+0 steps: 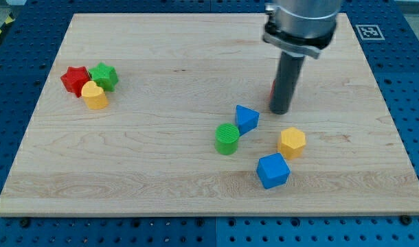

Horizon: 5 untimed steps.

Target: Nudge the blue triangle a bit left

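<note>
End effector is bare rod, no jaws, holding nothing; my tip [279, 111] sits just right of blue triangle [246, 118], apart. We judge approach step. Next: sweep tip left into triangle; green cylinder [227, 138] touches its lower left.

Seven clear blocks: red star [74, 79], green star [104, 75], yellow heart [94, 95], blue triangle [246, 118], green cylinder [227, 138], yellow hexagon [292, 142], blue cube [273, 171].

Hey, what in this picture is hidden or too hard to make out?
- Small red block, camera view: mostly hidden behind my dark rod; shape unreadable.
- My tip: whether it touches the wooden board is unclear; it sits right of the blue triangle block, apart.
- Arm above the rod: cut off by the view's top.
</note>
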Each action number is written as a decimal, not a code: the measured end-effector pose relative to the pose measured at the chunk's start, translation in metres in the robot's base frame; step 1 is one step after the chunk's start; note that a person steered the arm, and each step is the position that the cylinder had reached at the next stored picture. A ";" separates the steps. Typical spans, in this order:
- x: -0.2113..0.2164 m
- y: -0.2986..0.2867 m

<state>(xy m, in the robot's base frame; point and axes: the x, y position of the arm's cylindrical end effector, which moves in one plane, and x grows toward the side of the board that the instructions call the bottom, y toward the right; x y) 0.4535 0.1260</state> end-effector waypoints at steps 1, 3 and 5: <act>0.013 0.021; 0.023 -0.008; 0.028 -0.044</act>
<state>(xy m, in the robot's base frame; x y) 0.4817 0.0822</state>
